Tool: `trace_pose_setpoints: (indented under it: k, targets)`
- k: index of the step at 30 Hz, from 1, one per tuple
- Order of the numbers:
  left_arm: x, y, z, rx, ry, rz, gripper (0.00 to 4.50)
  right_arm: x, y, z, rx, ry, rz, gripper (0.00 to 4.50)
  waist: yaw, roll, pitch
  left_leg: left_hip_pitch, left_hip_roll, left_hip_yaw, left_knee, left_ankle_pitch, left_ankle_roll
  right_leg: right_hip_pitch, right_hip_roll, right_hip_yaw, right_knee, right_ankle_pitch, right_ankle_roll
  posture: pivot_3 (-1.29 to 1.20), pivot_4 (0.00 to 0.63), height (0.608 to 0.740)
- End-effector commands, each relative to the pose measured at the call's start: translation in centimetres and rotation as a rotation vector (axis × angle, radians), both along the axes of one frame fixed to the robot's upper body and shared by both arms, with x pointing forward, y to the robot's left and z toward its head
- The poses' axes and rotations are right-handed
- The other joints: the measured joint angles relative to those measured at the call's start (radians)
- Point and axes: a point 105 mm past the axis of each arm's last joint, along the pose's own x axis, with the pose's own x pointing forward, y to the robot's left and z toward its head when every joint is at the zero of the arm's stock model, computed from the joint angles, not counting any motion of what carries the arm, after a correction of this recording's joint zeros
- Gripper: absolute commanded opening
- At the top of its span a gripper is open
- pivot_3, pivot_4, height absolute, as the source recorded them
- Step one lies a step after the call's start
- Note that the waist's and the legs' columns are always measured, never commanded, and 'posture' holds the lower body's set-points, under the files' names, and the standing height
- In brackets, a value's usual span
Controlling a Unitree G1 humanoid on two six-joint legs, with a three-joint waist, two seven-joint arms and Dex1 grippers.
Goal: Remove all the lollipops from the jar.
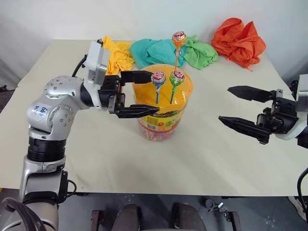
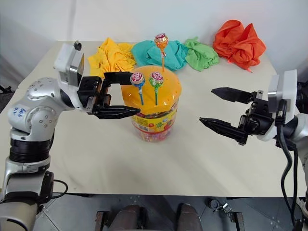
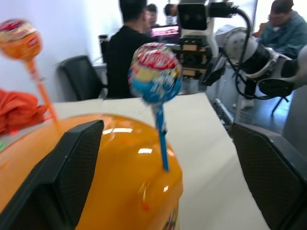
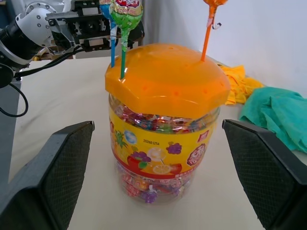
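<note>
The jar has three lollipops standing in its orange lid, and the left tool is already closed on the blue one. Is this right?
Not quite. Three lollipops do stand in the jar's lid, but the left tool is open: in the left wrist view its fingers sit either side of the blue lollipop without touching it.

In the right wrist view the orange-stick lollipop [image 4: 212, 4] loses most of its head to the picture's edge, and the blue-stick lollipop [image 4: 112, 33] stands half hidden behind the green-stick lollipop [image 4: 125, 12]. In the left wrist view the jar [image 3: 120, 177] is cut off below its lid. The left gripper's [image 1: 139, 94] near finger covers part of the jar's label. The label's print is too small to read.
</note>
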Motion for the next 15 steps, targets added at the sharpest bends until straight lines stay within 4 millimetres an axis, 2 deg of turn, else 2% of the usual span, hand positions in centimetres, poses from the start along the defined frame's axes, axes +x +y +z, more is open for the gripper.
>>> trace_pose_setpoints:
  k: [1, 11, 15]
  targets:
    - [-0.1, -0.2, 1.1, -0.014, -0.053, -0.005, 3.26, -1.1, 0.1, 1.2, -0.02, -0.068, 0.0, 4.5, 0.0, 0.0, 0.0, 0.0, 0.0, 0.0, 0.0, 0.0, 0.0, 0.0, 0.0, 0.0, 0.0, 0.0, 0.0, 0.0, 0.15, 0.74]
    - [0.2, 0.1, 2.0, -0.048, -0.048, -0.001, 0.08, -1.2, -0.1, 1.3, -0.006, -0.081, -0.024, 4.5, 0.0, 0.0, 0.0, 0.0, 0.0, 0.0, 0.0, 0.0, 0.0, 0.0, 0.0, 0.0, 0.0, 0.0, 0.0, 0.0, 0.15, 0.74]
    - [0.4, 0.5, 3.2, -0.095, -0.058, 0.009, 0.01, -1.2, -0.1, 1.6, 0.005, -0.088, -0.026, 4.5, 0.0, 0.0, 0.0, 0.0, 0.0, 0.0, 0.0, 0.0, 0.0, 0.0, 0.0, 0.0, 0.0, 0.0, 0.0, 0.0, 0.15, 0.74]
